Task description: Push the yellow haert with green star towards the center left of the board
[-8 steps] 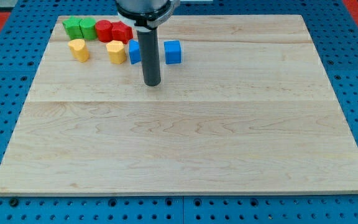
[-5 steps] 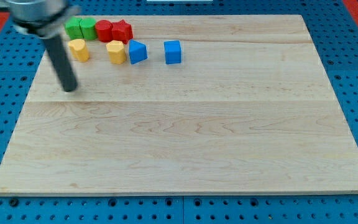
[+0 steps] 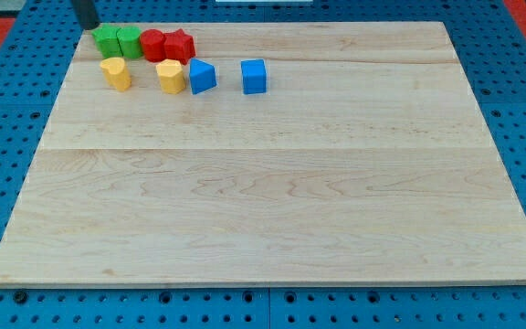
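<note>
The yellow heart [image 3: 114,72] lies near the board's top left corner, just below the green star [image 3: 108,40]. The two blocks are close but a narrow gap shows between them. Only the lower end of my rod shows, at the view's top left; my tip [image 3: 87,25] is at the board's top edge, just up and left of the green star and apart from it.
A second green block [image 3: 130,41], a red block [image 3: 153,44] and a red star [image 3: 180,44] continue the top row rightward. A second yellow block [image 3: 170,76], a blue triangle [image 3: 202,76] and a blue cube [image 3: 254,76] lie in the row below. The wooden board [image 3: 272,201] sits on a blue pegboard.
My rod swept from beside the blue blocks leftward across the board, then up to the top left corner behind the green star. No block has moved.
</note>
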